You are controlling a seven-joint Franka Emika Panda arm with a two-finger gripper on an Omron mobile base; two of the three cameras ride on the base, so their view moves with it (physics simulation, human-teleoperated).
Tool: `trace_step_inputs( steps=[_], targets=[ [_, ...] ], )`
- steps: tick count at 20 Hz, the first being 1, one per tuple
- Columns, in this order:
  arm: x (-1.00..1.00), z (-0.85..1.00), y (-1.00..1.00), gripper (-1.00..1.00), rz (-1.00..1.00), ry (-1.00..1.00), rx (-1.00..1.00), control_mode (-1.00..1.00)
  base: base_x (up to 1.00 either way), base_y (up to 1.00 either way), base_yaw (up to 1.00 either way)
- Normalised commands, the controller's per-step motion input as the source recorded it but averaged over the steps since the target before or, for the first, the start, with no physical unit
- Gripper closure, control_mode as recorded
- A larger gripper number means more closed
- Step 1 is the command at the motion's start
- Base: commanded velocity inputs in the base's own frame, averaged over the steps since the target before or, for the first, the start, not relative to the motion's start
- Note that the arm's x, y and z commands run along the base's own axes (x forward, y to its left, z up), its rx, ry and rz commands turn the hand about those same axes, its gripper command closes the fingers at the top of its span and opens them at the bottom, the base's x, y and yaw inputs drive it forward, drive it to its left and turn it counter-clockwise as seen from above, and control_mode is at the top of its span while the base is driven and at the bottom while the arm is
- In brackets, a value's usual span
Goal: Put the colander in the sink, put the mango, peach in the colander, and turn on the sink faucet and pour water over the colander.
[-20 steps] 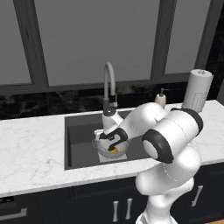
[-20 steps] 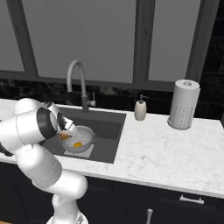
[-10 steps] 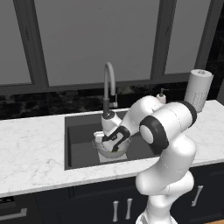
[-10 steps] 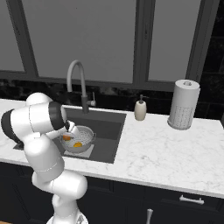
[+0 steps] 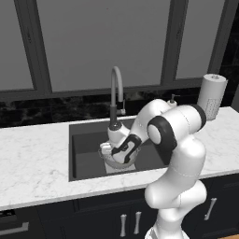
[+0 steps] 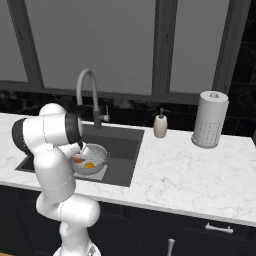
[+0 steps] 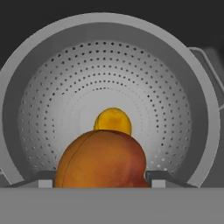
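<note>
The colander (image 7: 109, 87) sits in the sink (image 6: 125, 150), under the faucet (image 5: 116, 88). The mango (image 7: 113, 121) lies on its bottom. The claw (image 7: 100, 181) hangs over the bowl with the peach (image 7: 101, 159) between its fingers; it seems closed on the fruit, though the fingertips are mostly hidden.

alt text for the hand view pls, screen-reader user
An orange-red peach sits between the gripper's fingertips, just above the silver perforated colander. A smaller yellow-orange mango lies on the colander's floor beyond the peach.
</note>
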Motion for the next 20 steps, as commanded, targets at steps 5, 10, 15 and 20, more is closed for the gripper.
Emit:
trace_step_inputs(
  steps=[5,10,15,20],
  targets=[
    [0.11,-0.07,0.00,1.00,0.00,0.00,0.00,-1.00,0.00,0.00,0.00],
    [0.04,-0.12,0.00,1.00,0.00,0.02,0.00,-1.00,0.00,0.00,0.00],
    [0.04,-0.13,0.00,-1.00,0.00,0.06,0.00,-1.00,0.00,0.00,0.00],
    [0.01,-0.08,-0.03,-1.00,0.00,0.04,0.00,-1.00,0.00,0.00,0.00]
  ],
)
